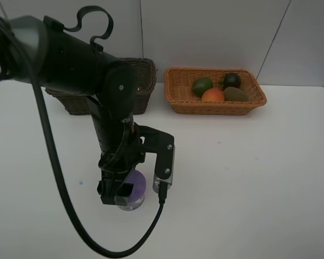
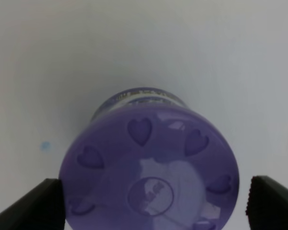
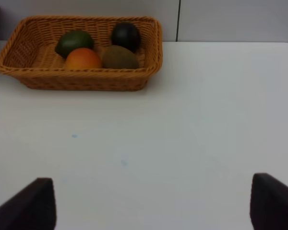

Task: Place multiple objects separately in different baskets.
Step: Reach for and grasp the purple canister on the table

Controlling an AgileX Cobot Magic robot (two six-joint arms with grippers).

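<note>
The purple-lidded jar [image 1: 136, 186] stands upright on the white table near the front left. My left gripper [image 1: 121, 194] is lowered over it, open, with one finger on each side of the lid. The left wrist view shows the heart-patterned lid [image 2: 149, 167] filling the space between the two dark fingertips [image 2: 33, 206]. The light orange basket [image 1: 175, 102] at the back holds a lime [image 1: 202, 85], a mangosteen [image 1: 231, 80], a peach [image 1: 213, 95] and a kiwi [image 1: 235, 94]. My right gripper [image 3: 149, 206] is open over bare table, empty, facing that basket [image 3: 81, 81].
The dark brown basket [image 1: 143, 75] stands at the back left, mostly hidden behind my left arm; its contents do not show. A black cable [image 1: 54, 162] loops from the arm down past the jar. A wall rises directly behind both baskets.
</note>
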